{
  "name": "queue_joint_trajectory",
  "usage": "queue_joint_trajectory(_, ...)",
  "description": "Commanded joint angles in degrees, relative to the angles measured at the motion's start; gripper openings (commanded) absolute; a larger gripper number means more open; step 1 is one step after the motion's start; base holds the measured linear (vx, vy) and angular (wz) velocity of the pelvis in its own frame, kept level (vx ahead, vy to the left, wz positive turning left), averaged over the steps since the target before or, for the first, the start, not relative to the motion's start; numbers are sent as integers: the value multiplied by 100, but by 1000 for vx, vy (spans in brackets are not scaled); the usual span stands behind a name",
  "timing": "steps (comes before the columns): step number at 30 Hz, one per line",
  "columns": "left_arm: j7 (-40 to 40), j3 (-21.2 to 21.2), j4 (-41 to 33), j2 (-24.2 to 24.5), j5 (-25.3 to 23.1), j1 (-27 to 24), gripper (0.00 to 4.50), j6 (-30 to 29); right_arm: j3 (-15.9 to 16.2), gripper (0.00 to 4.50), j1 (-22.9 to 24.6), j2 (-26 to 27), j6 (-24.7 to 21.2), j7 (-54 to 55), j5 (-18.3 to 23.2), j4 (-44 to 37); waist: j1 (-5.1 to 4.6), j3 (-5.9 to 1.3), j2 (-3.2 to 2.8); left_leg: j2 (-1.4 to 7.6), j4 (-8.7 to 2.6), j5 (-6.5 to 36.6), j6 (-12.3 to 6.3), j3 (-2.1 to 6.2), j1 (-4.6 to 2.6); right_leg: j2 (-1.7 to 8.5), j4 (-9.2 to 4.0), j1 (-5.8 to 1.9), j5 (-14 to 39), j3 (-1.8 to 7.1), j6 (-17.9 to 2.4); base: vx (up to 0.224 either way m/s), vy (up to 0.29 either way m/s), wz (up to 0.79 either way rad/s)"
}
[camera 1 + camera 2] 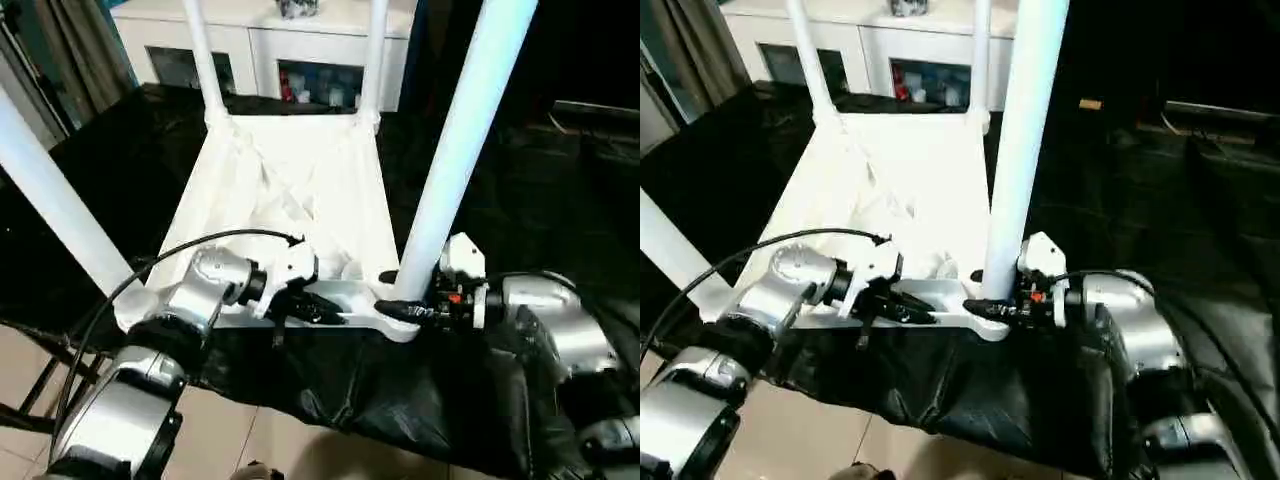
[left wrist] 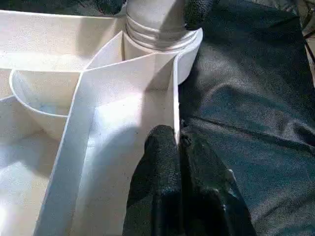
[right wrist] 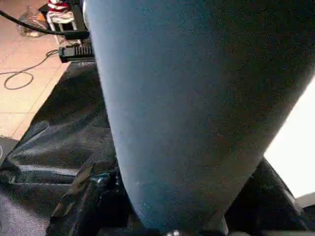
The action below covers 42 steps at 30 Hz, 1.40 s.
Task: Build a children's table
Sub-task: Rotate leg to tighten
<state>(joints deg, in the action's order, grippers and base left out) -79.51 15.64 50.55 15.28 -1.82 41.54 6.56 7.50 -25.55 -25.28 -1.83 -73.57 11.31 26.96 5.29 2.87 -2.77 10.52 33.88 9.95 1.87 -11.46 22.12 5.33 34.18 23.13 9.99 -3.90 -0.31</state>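
Note:
The children's table lies upside down, its white ribbed tabletop (image 1: 290, 190) on the black-covered work table (image 1: 540, 190). Four white legs stand up from the corner sockets: near right (image 1: 460, 150), near left (image 1: 50, 200), far left (image 1: 203, 60), far right (image 1: 373, 60). My left gripper (image 1: 325, 310) is shut on the tabletop's near rim (image 2: 175, 98), one finger (image 2: 162, 162) inside the wall and the other outside. My right gripper (image 1: 395, 300) is shut on the near right leg (image 3: 197, 108) just above its socket, a finger (image 3: 88, 196) on either side. The leg's threaded end (image 2: 157, 24) sits in the socket.
A white glass-door cabinet (image 1: 300, 50) stands behind the work table. The black cover hangs over the near edge above a tiled floor (image 1: 250, 440). A black cable (image 1: 150, 270) loops over my left forearm. A curtain (image 1: 70, 50) hangs at the far left.

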Motion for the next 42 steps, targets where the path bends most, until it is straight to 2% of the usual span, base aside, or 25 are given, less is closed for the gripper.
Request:
queue_joint_trajectory(1, -199, 35, 53, 37, 14, 151, 0, 102, 139, 201, -58, -42, -4, -206, -110, 128, 14, -422, 103, 289, -337, 1022, -573, 115, -112, 356, -328, -300, 748, 213, -1610, 0, 0, 0)
queue_joint_trajectory(6, -155, -4, 173, 8, 43, 209, 0, 102, 164, 198, -62, 55, -73, -273, -25, 169, 16, -415, 103, 286, -339, 1070, -563, 114, -117, 353, -347, -294, 914, 210, -1583, 0, 0, 0)
queue_joint_trajectory(11, 99, -62, 227, -72, 29, 247, 0, 38, 32, 198, 115, 192, -301, 28, 161, 20, 17, -414, 83, 294, -348, 1120, -520, 118, -124, 349, -352, -292, 940, 215, -1561, 0, 0, 0)
queue_joint_trajectory(14, 588, -109, 273, -211, -37, 301, 0, -91, -153, 198, 314, 433, -345, 725, 184, -114, 35, -409, 84, 301, -362, 1164, -456, 126, -130, 353, -356, -276, 1009, 217, -1536, 0, 0, 0)
queue_joint_trajectory(15, 981, -87, 208, -336, -134, 295, 0, -232, -233, 198, 452, 636, -400, 1469, -11, -205, 31, -396, 81, 293, -371, 1296, -397, 126, -136, 357, -382, -271, 1224, 216, -1490, 0, 0, 0)
queue_joint_trajectory(17, 1155, -78, 186, -393, -177, 294, 0, -285, -255, 198, 503, 720, -431, 1788, -119, -242, 4, -365, 79, 301, -409, 1533, -236, 141, -158, 362, -423, -242, 1612, 228, -1379, 0, 0, 0)
queue_joint_trajectory(18, 1365, -105, 83, -534, -157, 259, 0, -425, -348, 198, 577, 916, -618, 2381, -242, -339, -41, -347, 96, 284, -442, 1724, -104, 161, -156, 362, -462, -254, 1996, 222, -1227, 0, 0, 0)
queue_joint_trajectory(20, 1734, -111, -124, -770, -173, 174, 0, -617, -607, 197, 651, 1340, -1087, 3382, -312, -553, -61, -341, 95, 284, -451, 1815, -43, 167, -173, 363, -479, -226, 2145, 233, -1164, 0, 0, 0)
queue_joint_trajectory(21, 2150, -119, -320, -999, -198, 76, 0, -760, -794, 197, 734, 1737, -1443, 4160, -361, -823, -118, -342, 97, 278, -488, 1859, 63, 201, -147, 366, -480, -241, 2253, 223, -1068, 0, 0, 0)
queue_joint_trajectory(24, 2340, -96, -435, -1132, -220, 16, 0, -873, -796, 197, 802, 1957, -1586, 4563, -479, -1008, -187, -342, 112, 255, -472, 1957, 54, 182, -174, 359, -528, -208, 2267, 233, -998, 0, 0, 0)
queue_joint_trajectory(26, 2636, -26, -561, -1260, -332, -54, 0, -918, -764, 196, 898, 2288, -1756, 5155, -603, -1258, -197, -333, 91, 243, -468, 1945, 3, 179, -169, 357, -552, -200, 2322, 245, -938, 0, 0, 0)
queue_joint_trajectory(29, 2698, 22, -657, -1281, -377, -109, 0, -894, -680, 196, 968, 2435, -1802, 5406, -723, -1406, -215, -329, 98, 242, -496, 2039, 41, 189, -178, 345, -572, -194, 2424, 241, -830, 0, 0, 0)
queue_joint_trajectory(31, 2645, 43, -798, -1206, -383, -171, 0, -858, -562, 196, 1061, 2484, -1682, 5384, -826, -1611, -213, -334, 89, 253, -508, 2016, 42, 193, -165, 349, -561, -198, 2265, 257, -811, 0, 0, 0)
queue_joint_trajectory(32, 2570, 41, -815, -1131, -375, -187, 0, -763, -581, 196, 1067, 2427, -1536, 5318, -823, -1660, -203, -347, 55, 256, -503, 1985, 39, 192, -177, 348, -544, -197, 2093, 264, -837, 0, 0, 0)
queue_joint_trajectory(33, 2519, 40, -852, -1108, -364, -209, 0, -750, -591, 252, 1068, 2397, -1524, 5340, -845, -1693, -215, -349, 73, 248, -504, 1916, 21, 185, -159, 337, -527, -211, 1885, 266, -893, 0, 0, 0)
queue_joint_trajectory(37, 2272, -21, -922, -942, -274, -249, 0, -735, -708, 275, 1003, 2145, -1381, 4871, -580, -1718, -202, -352, 84, 245, -481, 1788, -108, 166, -149, 352, -506, -241, 1674, 273, -1005, 0, 0, 0)
queue_joint_trajectory(40, 1809, -36, -897, -706, -159, -238, 0, -669, -665, 309, 958, 1652, -1194, 4007, -417, -1668, -197, -365, 109, 235, -456, 1562, -197, 160, -126, 353, -486, -283, 1547, 262, -1041, 0, 0, 0)
queue_joint_trajectory(42, 1283, -45, -888, -511, 1, -226, 0, -577, -520, 314, 1007, 1176, -1130, 2982, -231, -1656, -200, -376, 92, 238, -434, 1418, -313, 149, -111, 350, -459, -288, 1311, 266, -1127, 0, 0, 0)
